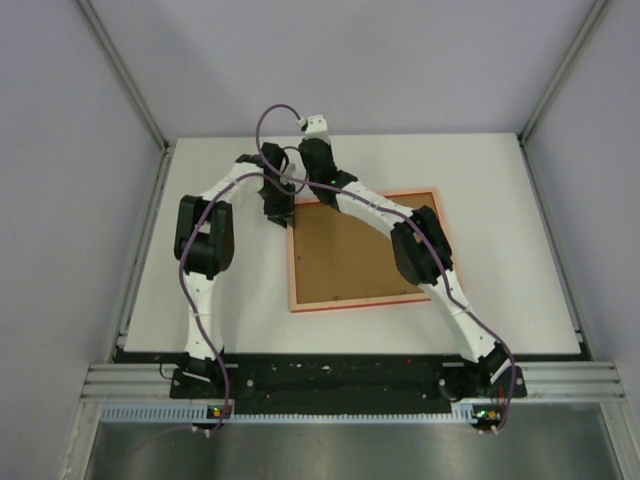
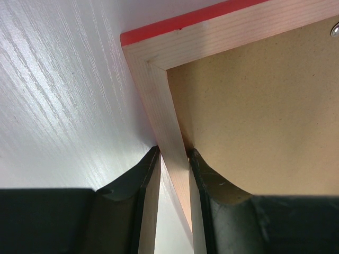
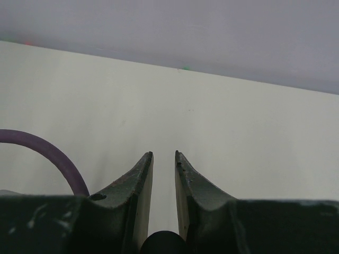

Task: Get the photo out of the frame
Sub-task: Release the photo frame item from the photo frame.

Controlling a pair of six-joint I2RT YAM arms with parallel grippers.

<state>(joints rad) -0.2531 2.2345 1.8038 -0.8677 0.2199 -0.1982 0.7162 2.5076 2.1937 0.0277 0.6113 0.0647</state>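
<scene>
So the left claw [image 2: 174, 154] is pinching the frame [image 1: 365, 250] rail at its far-left corner, face-down on the worktop [image 1: 500, 300] with the rest running off to its right, while the right claw [image 3: 163, 154], nearly closed on nothing, hovers beyond the far edge.

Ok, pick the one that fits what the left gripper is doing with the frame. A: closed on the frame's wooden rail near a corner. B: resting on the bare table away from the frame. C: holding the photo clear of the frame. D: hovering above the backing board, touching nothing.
A: in the left wrist view the left gripper has a finger on each side of the frame rail, just below its corner.
</scene>
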